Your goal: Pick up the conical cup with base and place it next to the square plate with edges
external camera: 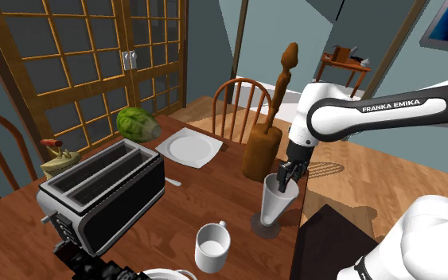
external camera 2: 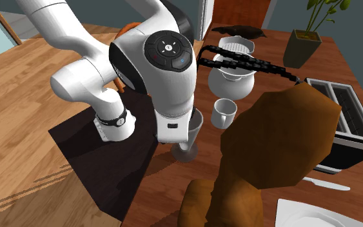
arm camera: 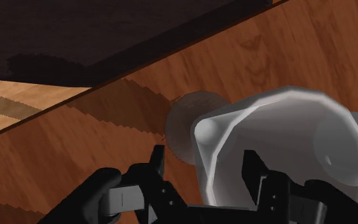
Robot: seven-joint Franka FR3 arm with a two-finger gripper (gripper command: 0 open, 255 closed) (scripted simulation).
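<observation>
**Shoulder view**
- Conical cup (external camera: 278,200): pale grey, upright on its round base (external camera: 266,227). It stands on the bench (external camera: 214,199) near the edge, just beside my dark stand (external camera: 325,239).
- My pincer (external camera: 289,176): black, pointing down, its tips at the cup's rim.
- Square plate (external camera: 190,148): white, with raised edges, flat on the bench. It is well apart from the cup, toward the view's upper left.
- Tall brown wooden piece (external camera: 263,151): upright, between plate and cup and nearer the cup.
- Toaster (external camera: 103,191): at the view's left.
- White mug (external camera: 212,248): near the cup, toward the lower edge.
- Green leafy head (external camera: 138,123): beyond the plate.

**Second exterior view**
- Conical cup (external camera 2: 194,128): just beside the white wrist of my arm (external camera 2: 170,71), with its round base (external camera 2: 186,153) flat on the bench (external camera 2: 167,190).
- White mug (external camera 2: 224,113): near the cup.
- Wooden piece (external camera 2: 270,148): large in the foreground.
- Toaster (external camera 2: 344,119): at the right.
- Square plate (external camera 2: 315,216): one corner shows at the lower right, well apart from the cup.

**Wrist view**
- My pincer (arm camera: 206,167): wide open and gripping nothing. One finger (arm camera: 159,167) stands outside the cup, clear of its wall, and the other reaches inside the mouth. I cannot tell whether the inner one touches the wall.
- Conical cup (arm camera: 298,140): its near wall passes between my fingers.
- Round base (arm camera: 182,124): shows beyond the rim, on the bench (arm camera: 107,127).
</observation>
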